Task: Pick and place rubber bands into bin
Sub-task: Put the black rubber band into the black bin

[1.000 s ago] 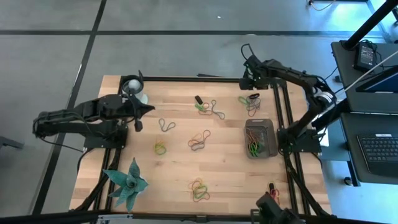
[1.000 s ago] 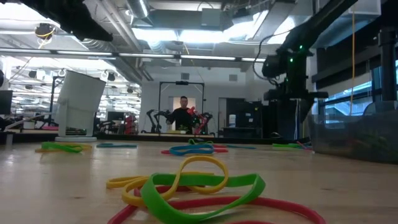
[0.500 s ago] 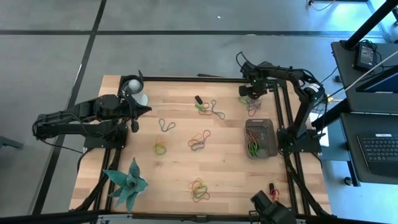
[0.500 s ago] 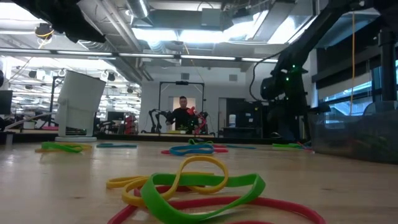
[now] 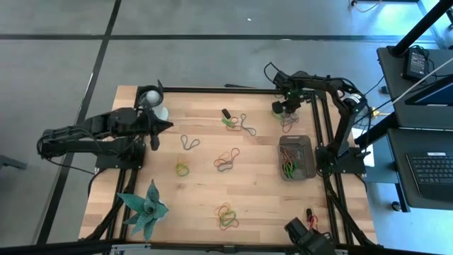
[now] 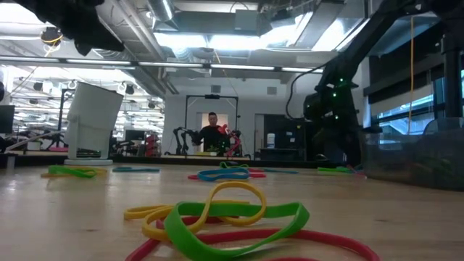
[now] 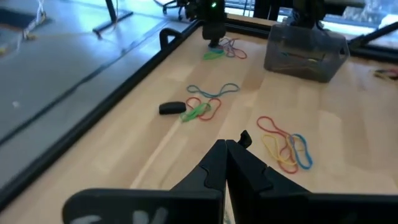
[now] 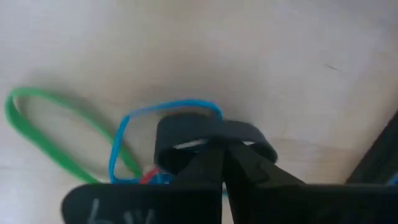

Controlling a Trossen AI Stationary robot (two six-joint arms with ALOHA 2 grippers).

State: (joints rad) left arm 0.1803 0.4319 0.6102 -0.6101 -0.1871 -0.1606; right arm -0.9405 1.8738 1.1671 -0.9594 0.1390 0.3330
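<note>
Rubber bands lie in loose clusters on the wooden table (image 5: 212, 184), among them one at the middle (image 5: 226, 160) and one near the front (image 5: 226, 216). At the far right my right gripper (image 5: 283, 108) (image 8: 219, 149) stands down on another cluster (image 5: 287, 119), shut on a dark band (image 8: 211, 134) beside a blue band (image 8: 124, 140) and a green one (image 8: 56, 124). The dark grey bin (image 5: 296, 157) holds several bands. My left gripper (image 7: 227, 149) hangs shut over the table's left side, touching nothing. My right gripper pinches a dark rubber band's loop (image 8: 186, 134) between its two fingertips. The fingers come from above, pointing down at the table. The band's loop stands on edge, bulging out to both sides of the fingertips, with the blue band lying around it.
A small black oblong piece (image 5: 226, 112) lies at the far middle. A white cup (image 5: 152, 99) stands at the far left corner and a spiky green plant (image 5: 145, 209) at the near left. A black frame (image 5: 322, 142) runs along the table's right edge.
My right gripper has come down and toward the near edge, onto the band cluster at the far right of the table. The bands in view lie where they were.
</note>
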